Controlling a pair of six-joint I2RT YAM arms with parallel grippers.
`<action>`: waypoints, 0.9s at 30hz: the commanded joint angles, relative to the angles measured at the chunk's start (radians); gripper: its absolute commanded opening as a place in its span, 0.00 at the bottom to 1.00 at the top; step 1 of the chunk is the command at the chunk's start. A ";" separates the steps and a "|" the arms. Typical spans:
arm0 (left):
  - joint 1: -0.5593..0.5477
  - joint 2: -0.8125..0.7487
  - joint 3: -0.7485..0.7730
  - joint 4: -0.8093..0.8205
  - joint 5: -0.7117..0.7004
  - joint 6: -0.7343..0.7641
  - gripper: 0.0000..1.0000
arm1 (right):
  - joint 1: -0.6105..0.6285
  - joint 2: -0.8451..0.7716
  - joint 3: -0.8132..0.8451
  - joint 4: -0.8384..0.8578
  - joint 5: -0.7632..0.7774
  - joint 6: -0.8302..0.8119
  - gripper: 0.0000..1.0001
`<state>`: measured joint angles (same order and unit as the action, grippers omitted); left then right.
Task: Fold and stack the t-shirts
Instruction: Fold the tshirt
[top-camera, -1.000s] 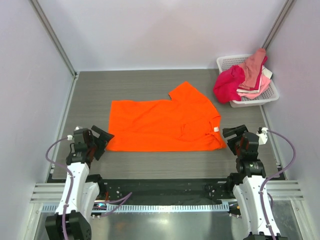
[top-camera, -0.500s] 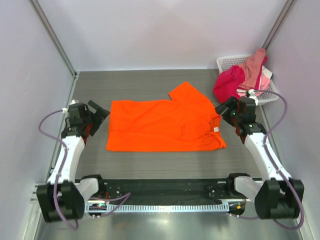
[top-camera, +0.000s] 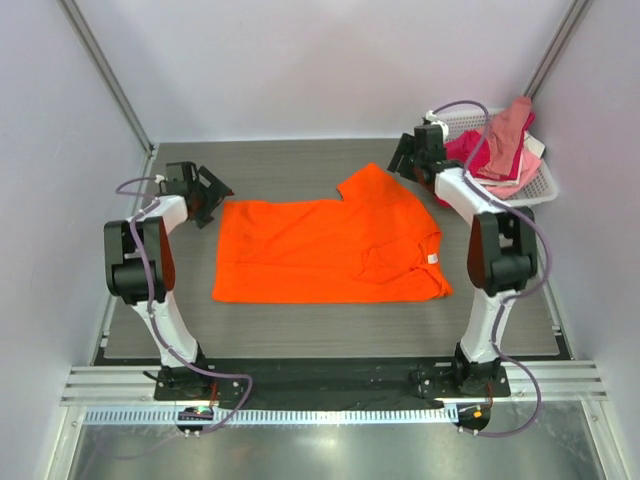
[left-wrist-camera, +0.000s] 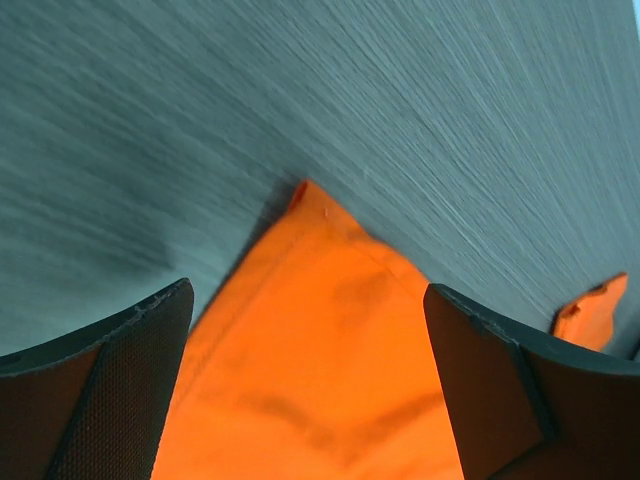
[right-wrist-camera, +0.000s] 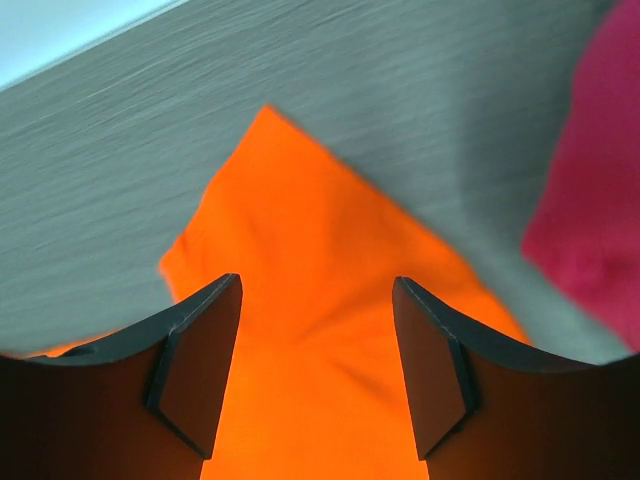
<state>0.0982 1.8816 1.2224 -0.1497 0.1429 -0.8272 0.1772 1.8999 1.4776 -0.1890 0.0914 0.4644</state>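
Top view: early days, I'd judge. The bright orange short-sleeved cloth t-shirt (top-camera: 330, 250) is lying spread flat mid-way across the grey wood-grain bench (top-camera: 300, 160), neck end pointing right and hem left. One sleeve is sticking out toward the far side. The near sleeve isn't showing, tucked or folded in, can't tell which. No folded stack is showing anywhere. The magenta cloth shirt (top-camera: 458, 165) and salmon pink cloth shirt (top-camera: 510, 125) are sitting heaped in the white plastic lattice basket (top-camera: 530, 195) at the far right corner, the magenta one spilling over the rim. So I'm reading it as one shirt being set up for its fold, and the rest left to do.

The left end effector (top-camera: 212, 190) is hanging at the far-left hem corner, and the right end effector (top-camera: 398, 163) at the tip of the far sleeve.

Left wrist view: the jaws are gaping wide and released, holding nothing. The orange hem corner is lying on the bench between the two fingers (left-wrist-camera: 120, 390), its seam lying flat and the cloth smooth.

Right wrist view: the fingers (right-wrist-camera: 195, 370) are standing apart, straddling the pointed sleeve tip with nothing pinched. Magenta cloth is showing blurred at the right edge, apart from the orange.
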 joint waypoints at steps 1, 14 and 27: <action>-0.008 0.037 0.066 0.056 -0.002 0.031 0.97 | 0.005 0.143 0.183 -0.004 0.071 -0.085 0.68; -0.012 0.159 0.161 0.056 -0.091 0.109 0.97 | 0.008 0.717 0.882 -0.214 -0.079 -0.069 0.68; -0.048 0.206 0.180 0.056 -0.066 0.091 0.93 | 0.050 0.686 0.774 -0.222 -0.114 -0.113 0.53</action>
<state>0.0708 2.0552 1.3819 -0.0933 0.0776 -0.7433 0.1932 2.6110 2.2875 -0.3595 -0.0177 0.3794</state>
